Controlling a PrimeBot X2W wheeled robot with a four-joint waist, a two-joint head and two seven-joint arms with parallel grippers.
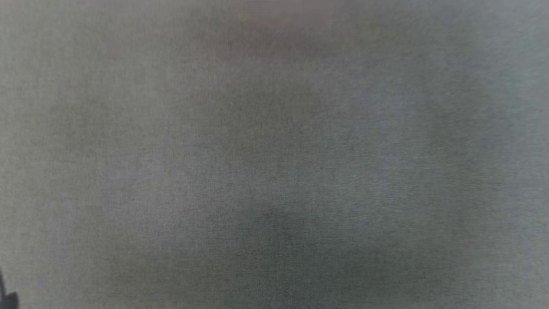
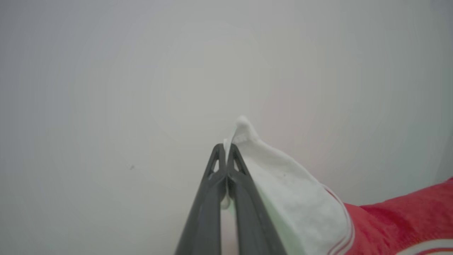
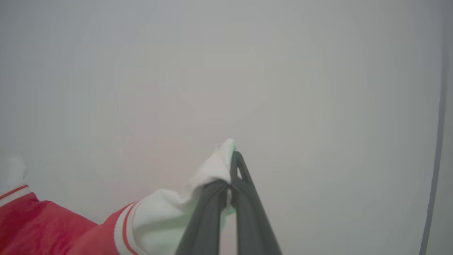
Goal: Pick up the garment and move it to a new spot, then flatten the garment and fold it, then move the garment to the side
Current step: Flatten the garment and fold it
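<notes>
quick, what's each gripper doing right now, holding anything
left gripper: closed, pinching a white edge of the garment.
right gripper: closed, pinching a white part of the garment too.

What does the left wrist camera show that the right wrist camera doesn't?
Left wrist view: the left gripper shut on a white corner of the garment, red cloth trailing right, and a speck on the pale surface. Right wrist view: the right gripper shut on a white corner, red cloth trailing left, and a dark line down the right edge. Shared: pale surface, white panel, striped trim.
</notes>
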